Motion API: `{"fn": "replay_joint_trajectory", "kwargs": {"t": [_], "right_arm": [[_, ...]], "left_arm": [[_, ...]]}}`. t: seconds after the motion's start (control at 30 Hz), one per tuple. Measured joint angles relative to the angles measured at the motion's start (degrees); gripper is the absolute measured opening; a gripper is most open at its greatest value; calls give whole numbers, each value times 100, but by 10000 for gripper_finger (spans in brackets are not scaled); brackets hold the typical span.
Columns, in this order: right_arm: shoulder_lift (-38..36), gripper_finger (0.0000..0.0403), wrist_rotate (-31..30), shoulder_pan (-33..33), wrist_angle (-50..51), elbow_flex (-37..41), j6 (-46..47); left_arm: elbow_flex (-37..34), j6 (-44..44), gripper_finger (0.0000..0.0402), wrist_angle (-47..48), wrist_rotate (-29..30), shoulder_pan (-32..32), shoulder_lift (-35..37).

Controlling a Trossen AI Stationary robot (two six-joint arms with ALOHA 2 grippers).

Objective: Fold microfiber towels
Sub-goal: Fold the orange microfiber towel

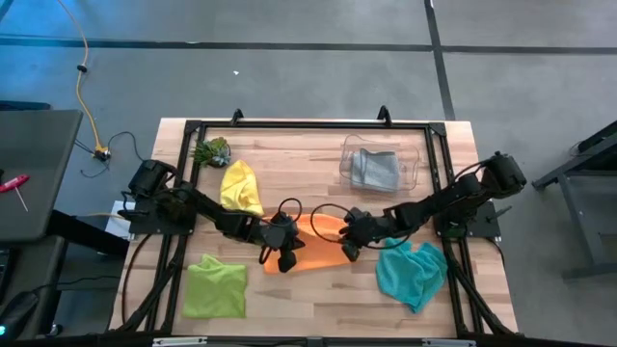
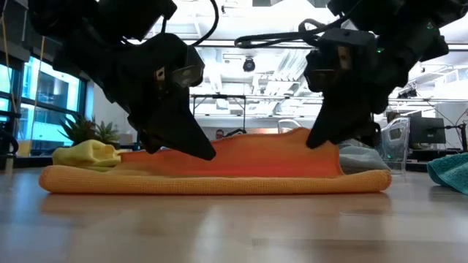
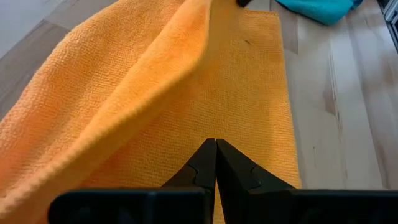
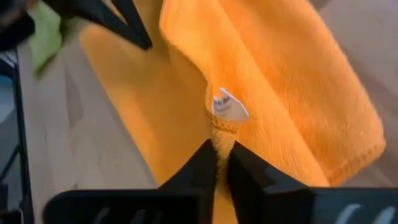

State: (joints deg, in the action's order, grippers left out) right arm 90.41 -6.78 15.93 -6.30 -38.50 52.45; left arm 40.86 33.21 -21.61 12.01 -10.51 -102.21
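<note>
Clear bin (image 1: 416, 166) holds grey towel (image 1: 374, 170) (folded).

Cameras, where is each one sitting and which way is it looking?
High view: above the table, looking straight down; both arms show, meeting over the orange towel.
Low view: at table-top height, looking level across; both tools come down onto the orange towel.
Left wrist view: on the left arm, looking past the left tool, shut over the orange towel.
Right wrist view: on the right arm, looking past the right tool, pinching the orange towel near its white tag.
Shared: the left wrist and high views both show the teal towel.
</note>
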Motion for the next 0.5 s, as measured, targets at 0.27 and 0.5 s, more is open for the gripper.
{"fn": "replay_joint_trajectory", "kwargs": {"t": [0.27,0.5], "right_arm": [[-138,184,558,-58,233,0,-6],[-830,235,-605,-391,1738,-4,1480]], "left_arm": [[0,3,0,0,3,-1,0],[0,5,0,3,11,-3,0]]}}
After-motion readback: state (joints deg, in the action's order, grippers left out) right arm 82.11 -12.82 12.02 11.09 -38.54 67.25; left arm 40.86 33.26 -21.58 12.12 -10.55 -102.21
